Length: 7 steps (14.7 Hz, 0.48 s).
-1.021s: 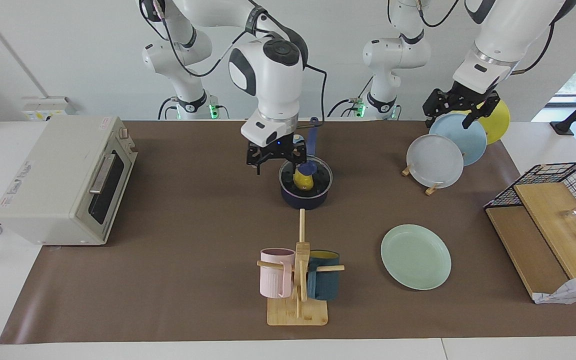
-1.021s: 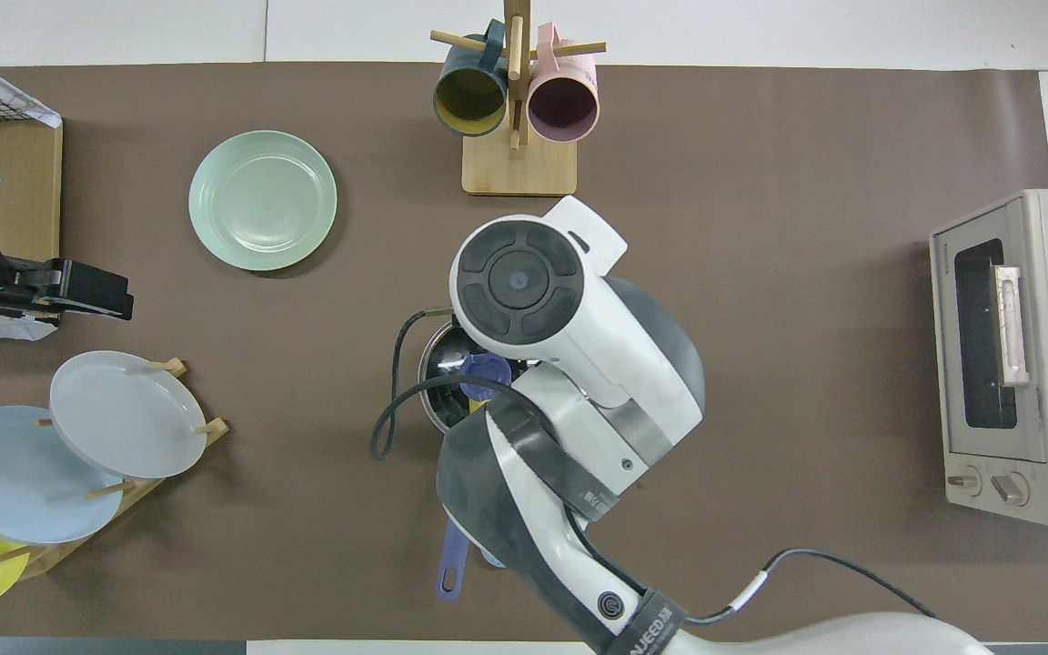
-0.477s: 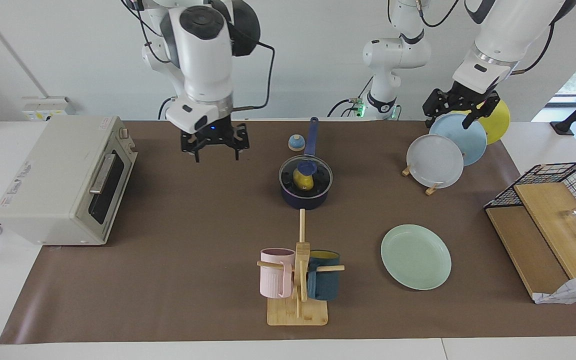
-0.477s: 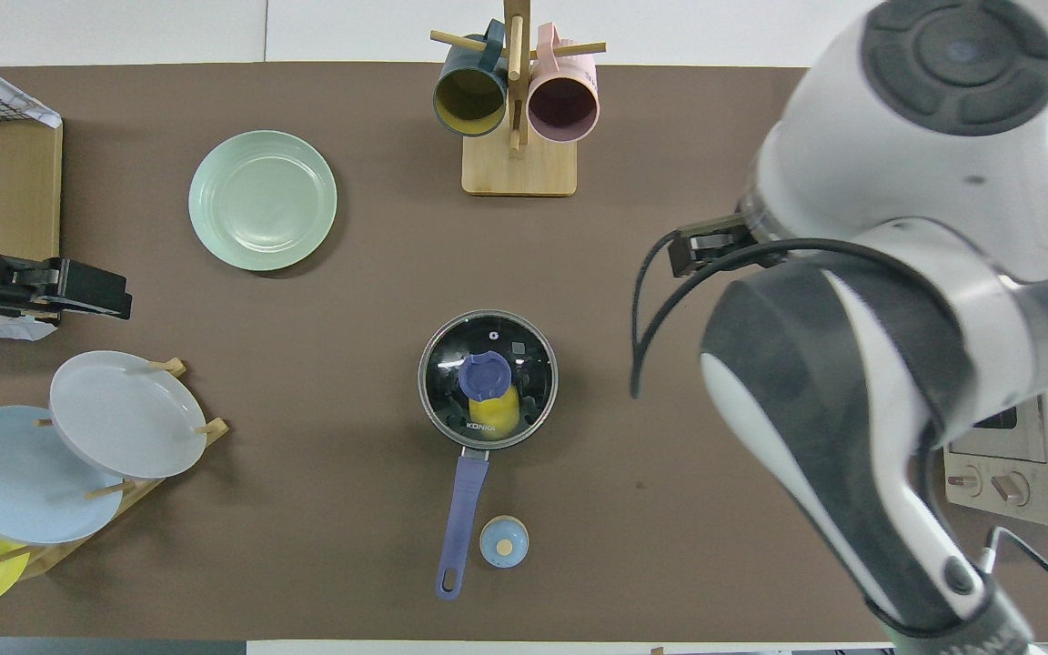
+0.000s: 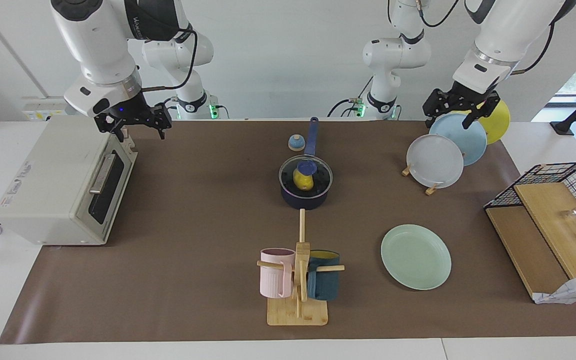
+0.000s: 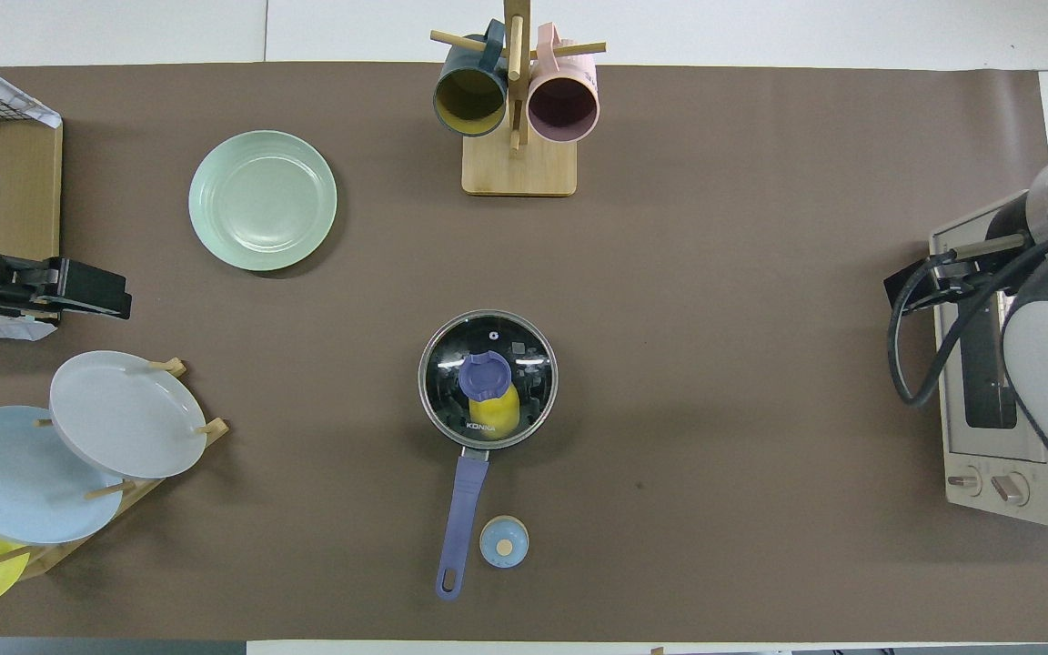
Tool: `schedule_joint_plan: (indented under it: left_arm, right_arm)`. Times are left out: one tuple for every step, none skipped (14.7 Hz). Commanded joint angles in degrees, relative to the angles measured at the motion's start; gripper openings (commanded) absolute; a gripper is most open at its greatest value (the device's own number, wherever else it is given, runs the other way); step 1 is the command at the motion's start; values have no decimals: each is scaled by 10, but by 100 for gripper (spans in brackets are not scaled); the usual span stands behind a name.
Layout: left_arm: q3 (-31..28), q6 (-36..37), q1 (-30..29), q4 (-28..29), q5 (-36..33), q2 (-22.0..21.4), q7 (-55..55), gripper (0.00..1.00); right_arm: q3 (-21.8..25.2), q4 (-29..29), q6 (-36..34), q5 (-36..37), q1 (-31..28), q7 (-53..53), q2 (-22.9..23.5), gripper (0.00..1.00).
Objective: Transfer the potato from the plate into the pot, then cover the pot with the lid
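Potato (image 5: 302, 179) sits inside lidded pot (image 5: 304, 198).

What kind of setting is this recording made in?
Most likely a robotics lab with a mock kitchen tabletop. A toaster oven, a mug rack and a lidded pot sit on a brown mat, against bare white walls, with cabled arm bases at the table's edge.

Potato (image 5: 303, 179) inside lidded pot (image 5: 305, 196), pale green plate (image 5: 416, 256) bare.
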<state>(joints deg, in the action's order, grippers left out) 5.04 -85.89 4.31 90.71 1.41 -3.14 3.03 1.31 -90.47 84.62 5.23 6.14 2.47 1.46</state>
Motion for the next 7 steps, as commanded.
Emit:
schedule_joint_plan:
  left_arm:
    - [4,-10,7,19,-8,-29,0,100]
    - [5,-14,7,24,-8,-30,0,100]
    - [4,-19,0,24,-7,-30,-6,100]
    - [1,-31,-2,30,-7,-31,-3,100]
    - [-1,-28,-2,31,-7,-34,1,100]
    - [0,-24,-1,30,-7,-40,2,100]
    - [1,-30,1,30,-7,-48,3,100]
  right_arm:
    - [11,-39,27,-11,-10,16,-25,100]
    - [12,-50,27,-11,-10,27,-28,100]
    - [13,-59,28,-12,-10,38,-35,100]
    - [14,-62,33,-12,-11,39,-35,100]
    - [16,-62,45,-11,-11,40,-34,100]
    - [17,-62,50,-11,-12,40,-31,100]
    - [17,-62,49,-11,-12,41,-30,100]
